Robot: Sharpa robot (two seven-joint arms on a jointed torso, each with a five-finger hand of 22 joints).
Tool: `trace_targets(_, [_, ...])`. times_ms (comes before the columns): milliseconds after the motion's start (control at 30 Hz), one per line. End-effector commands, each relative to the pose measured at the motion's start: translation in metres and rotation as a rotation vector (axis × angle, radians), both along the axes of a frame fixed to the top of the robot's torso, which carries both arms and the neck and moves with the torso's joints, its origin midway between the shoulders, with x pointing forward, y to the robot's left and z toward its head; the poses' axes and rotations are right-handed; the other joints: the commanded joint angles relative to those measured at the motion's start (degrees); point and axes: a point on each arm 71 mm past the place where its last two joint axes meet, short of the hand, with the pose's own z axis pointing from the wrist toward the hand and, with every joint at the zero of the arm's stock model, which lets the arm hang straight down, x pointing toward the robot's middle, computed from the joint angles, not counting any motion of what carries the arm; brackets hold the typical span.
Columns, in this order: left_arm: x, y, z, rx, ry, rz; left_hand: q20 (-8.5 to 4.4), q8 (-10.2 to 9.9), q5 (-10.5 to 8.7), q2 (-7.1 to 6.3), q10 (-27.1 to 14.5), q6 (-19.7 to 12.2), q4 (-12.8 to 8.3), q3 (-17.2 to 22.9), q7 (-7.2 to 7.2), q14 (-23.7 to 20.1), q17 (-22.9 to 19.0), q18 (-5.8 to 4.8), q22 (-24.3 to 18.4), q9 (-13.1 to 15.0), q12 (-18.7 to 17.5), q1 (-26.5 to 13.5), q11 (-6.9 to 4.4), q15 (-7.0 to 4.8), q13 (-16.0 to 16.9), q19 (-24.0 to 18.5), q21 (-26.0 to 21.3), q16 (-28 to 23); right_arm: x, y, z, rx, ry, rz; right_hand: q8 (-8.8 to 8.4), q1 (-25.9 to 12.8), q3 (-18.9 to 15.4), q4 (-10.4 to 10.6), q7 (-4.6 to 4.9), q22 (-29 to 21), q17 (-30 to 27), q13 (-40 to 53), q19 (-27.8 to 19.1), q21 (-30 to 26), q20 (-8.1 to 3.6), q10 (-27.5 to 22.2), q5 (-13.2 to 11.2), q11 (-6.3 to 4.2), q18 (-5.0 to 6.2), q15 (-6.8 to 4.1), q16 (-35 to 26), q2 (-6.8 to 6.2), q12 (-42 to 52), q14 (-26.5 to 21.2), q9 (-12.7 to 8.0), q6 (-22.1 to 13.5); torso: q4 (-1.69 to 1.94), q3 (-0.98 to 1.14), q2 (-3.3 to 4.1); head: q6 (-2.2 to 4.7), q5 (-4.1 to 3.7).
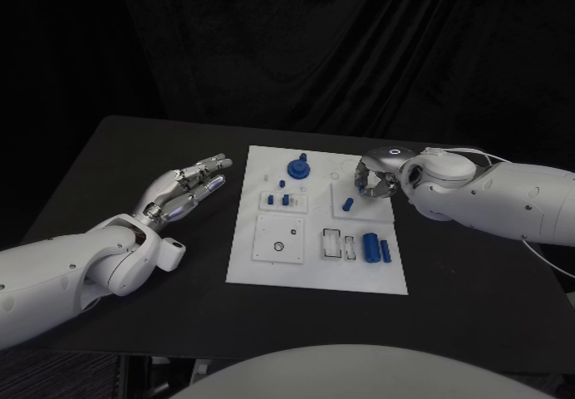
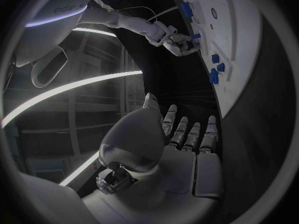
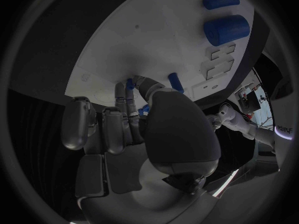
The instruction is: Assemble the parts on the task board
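You see a black table [image 1: 144, 158] carrying a white task board [image 1: 314, 274]. The parts on the board are blue: a round stepped part [image 1: 297, 169], a short peg [image 1: 347, 204], two small pegs [image 1: 278, 199] and two cylinders [image 1: 373, 247]. The board's recesses [image 1: 339, 245] show thin dark outlines. Both arms are white. The left hand [image 1: 189, 188] is silver with a bluish tint at its fingertips [image 1: 216, 184]. The right hand [image 1: 376, 179] is silver and grey.
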Motion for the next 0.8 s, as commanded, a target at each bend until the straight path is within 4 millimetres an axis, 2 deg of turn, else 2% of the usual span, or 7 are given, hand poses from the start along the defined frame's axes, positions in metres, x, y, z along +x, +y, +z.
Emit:
trace_targets(33, [-0.004, -0.003, 0.011, -0.094, -0.138, -0.054, 0.29, -0.20, -0.10, 0.05, 0.03, -0.15, 0.02, -0.15, -0.02, 0.05, 0.08, 1.02, 0.07, -0.05, 0.34, 0.17, 0.37, 0.44, 0.10, 0.01, 0.27, 0.25, 0.000, 0.000, -0.001, 0.014, 0.001, 0.000, -0.28, 0.48, 0.75, -0.44, 0.10, 10.17, 0.37, -0.27, 0.09, -0.22, -0.22, 0.72, 0.20, 0.01, 0.13, -0.05, -0.33, 0.67, -0.48, 1.17, -0.10, 0.57, -0.03, 0.00, 0.08, -0.01, 0.13])
trace_targets(233, [-0.004, -0.002, 0.010, -0.091, -0.135, -0.051, 0.47, -0.11, -0.10, 0.13, 0.39, 0.39, 0.05, -0.21, 0.17, 0.20, 0.10, 1.02, 0.37, 0.03, 0.79, 0.32, 0.80, 0.57, 0.16, 0.26, 0.40, 0.29, 0.000, 0.000, -0.002, 0.021, 0.007, 0.000, 0.02, 0.96, 1.73, -1.51, -0.12, 10.15, 0.19, -1.15, 0.01, -0.30, -0.40, 2.72, 0.11, -0.30, 0.17, -0.28, -0.46, 1.25, -1.50, 1.13, -0.21, 2.34, -0.16, -0.02, 0.07, -0.01, 0.37])
trace_targets(500, [-0.004, -0.001, 0.010, -0.086, -0.132, -0.046, 0.67, 0.00, -0.10, 0.32, 0.65, 1.07, 0.07, -0.25, 0.67, 0.39, 0.14, 1.01, 0.92, 0.14, 1.14, 0.45, 1.13, 0.71, 0.19, 0.64, 0.59, 0.34, 0.001, -0.002, -0.001, 0.036, -0.018, -0.001, 0.88, 1.90, 2.15, -3.16, -0.88, 10.25, 0.15, -2.01, 0.16, 0.08, -1.03, 6.18, 0.04, -1.20, 0.11, -1.04, -0.53, 2.18, -2.43, 1.19, 0.15, 5.05, -0.06, -0.04, 0.06, -0.01, 0.42])
trace_targets(800, [-0.003, 0.000, 0.010, -0.080, -0.127, -0.040, 0.77, -0.02, -0.11, 0.40, 0.67, 1.03, 0.07, -0.26, 0.81, 0.50, 0.16, 1.01, 1.62, 0.14, 1.19, 0.51, 1.24, 0.80, 0.18, 1.04, 0.80, 0.37, -0.004, -0.004, 0.008, 0.068, -0.058, 0.001, 0.95, 2.19, 2.12, -3.67, -0.93, 10.18, -0.19, -2.32, 0.06, -0.13, -1.19, 6.62, 0.03, -1.30, 0.15, -1.15, -0.73, 2.18, -2.96, 1.10, 0.23, 5.41, -0.12, -0.08, 0.00, -0.01, 0.61])
